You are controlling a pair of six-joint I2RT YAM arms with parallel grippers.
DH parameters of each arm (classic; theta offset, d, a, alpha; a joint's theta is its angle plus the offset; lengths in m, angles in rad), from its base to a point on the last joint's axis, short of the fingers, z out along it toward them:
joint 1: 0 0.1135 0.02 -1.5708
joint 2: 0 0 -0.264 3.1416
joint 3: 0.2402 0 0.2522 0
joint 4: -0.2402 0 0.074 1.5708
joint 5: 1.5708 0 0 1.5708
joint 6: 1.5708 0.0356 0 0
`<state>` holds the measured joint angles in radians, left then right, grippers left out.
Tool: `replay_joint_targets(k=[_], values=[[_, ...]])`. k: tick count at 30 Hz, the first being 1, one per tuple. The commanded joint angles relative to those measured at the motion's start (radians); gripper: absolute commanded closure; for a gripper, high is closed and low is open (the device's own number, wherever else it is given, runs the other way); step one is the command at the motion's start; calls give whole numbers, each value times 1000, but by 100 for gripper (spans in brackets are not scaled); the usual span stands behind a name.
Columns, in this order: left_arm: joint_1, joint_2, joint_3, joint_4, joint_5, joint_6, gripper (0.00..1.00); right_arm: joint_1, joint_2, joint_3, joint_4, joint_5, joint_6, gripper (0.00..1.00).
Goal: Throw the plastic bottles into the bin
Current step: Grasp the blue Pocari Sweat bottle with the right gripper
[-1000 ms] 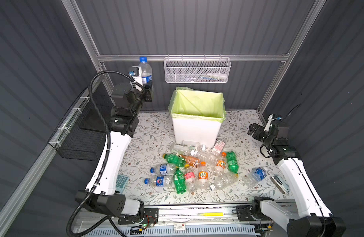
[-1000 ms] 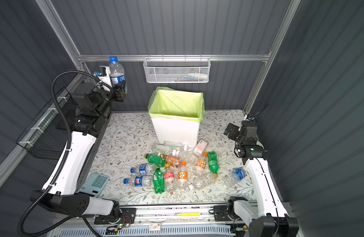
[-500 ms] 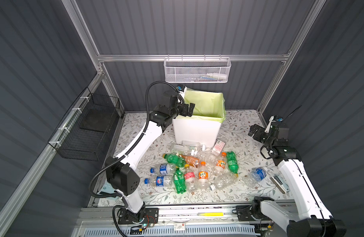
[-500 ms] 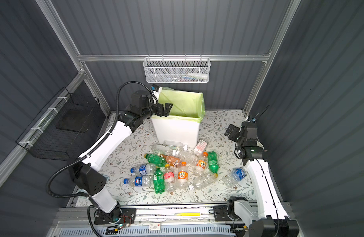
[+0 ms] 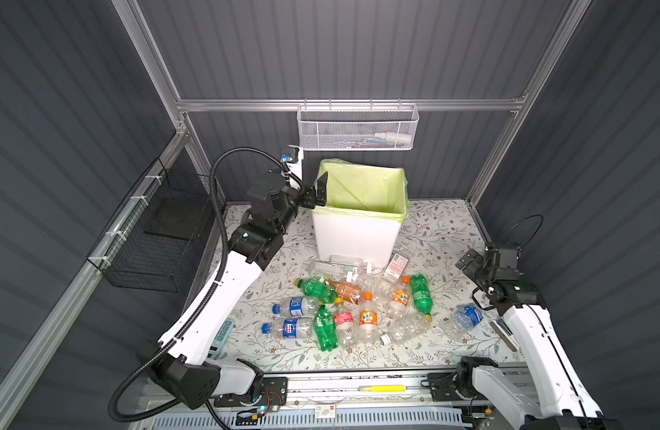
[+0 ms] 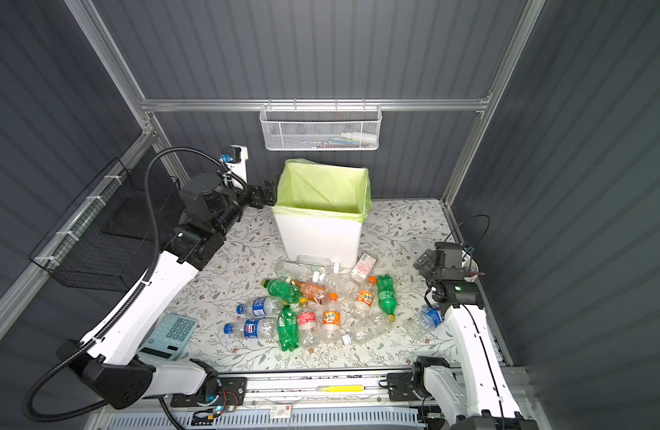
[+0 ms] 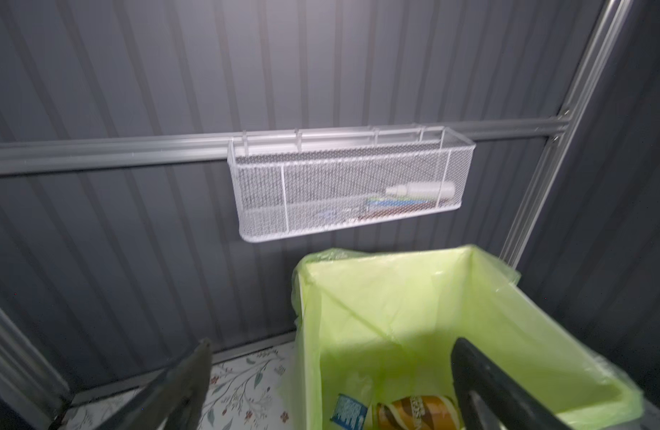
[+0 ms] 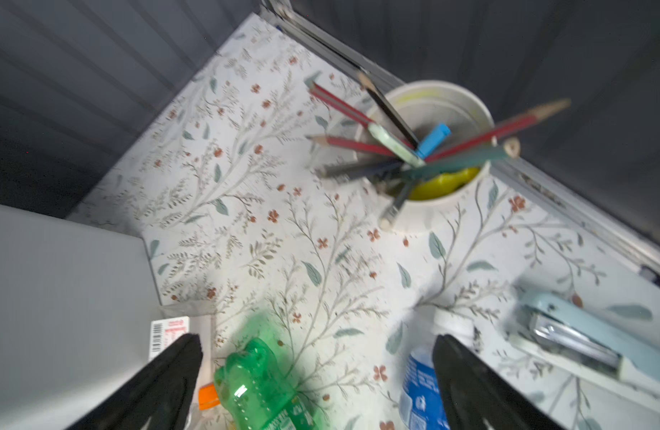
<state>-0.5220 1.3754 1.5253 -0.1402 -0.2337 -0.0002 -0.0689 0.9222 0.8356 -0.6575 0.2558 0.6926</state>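
Showing: a two-armed robot cell from above, its floral-patterned tabletop [image 5: 438,232] strewn with small drink bottles.
Bin: a tall white rectangular plastic bin [image 5: 354,238] lined with a pale lime-green bag stands upright at the far middle of the table.
Inside the bin: the left wrist view shows a brown-labelled bottle [image 7: 414,409] and the blue label [image 7: 349,409] of another at the bottom; anything else in there is hidden.
Left gripper: the black left gripper [image 5: 316,191] hovers at the bin's left rim, jaws spread wide, holding nothing.
Right gripper: the black right gripper [image 5: 469,262] hangs over the right side of the table, jaws equally wide and empty.
Bottles left: the pile of clear and green plastic bottles [image 5: 358,301], well over a dozen with blue, orange, red and brown labels, lies on the table just near of the bin.
Stray bottle: one clear blue-labelled bottle [image 5: 464,320] lies apart to the right, beside the right arm.
Not for the bin: a white mesh wire basket [image 5: 354,130] on the far wall, a black wire basket [image 5: 153,238] on the left wall, a teal calculator [image 6: 172,331] at the near left, and a white cup of pencils [image 8: 432,149] at the right edge.
Progress: early, by my judgement; a couple of bottles are in, and almost the whole pile waits to be picked up and dropped.
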Motion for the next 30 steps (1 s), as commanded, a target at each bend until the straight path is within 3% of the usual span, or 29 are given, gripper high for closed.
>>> replay_joint_targets(k=[1,9,19,30], values=[[7,-14,-30,-1,-92,43,0,-7,-15,-42,-129,26,109,1],[7,-22,-88,-4,-153,90,0,-22,-9,-172,-115,-40,189,1],[11,-50,-158,-18,-196,89,0,-32,36,-248,-73,-97,198,6],[14,-43,-162,-30,-202,71,0,-34,189,-267,104,-190,146,22]])
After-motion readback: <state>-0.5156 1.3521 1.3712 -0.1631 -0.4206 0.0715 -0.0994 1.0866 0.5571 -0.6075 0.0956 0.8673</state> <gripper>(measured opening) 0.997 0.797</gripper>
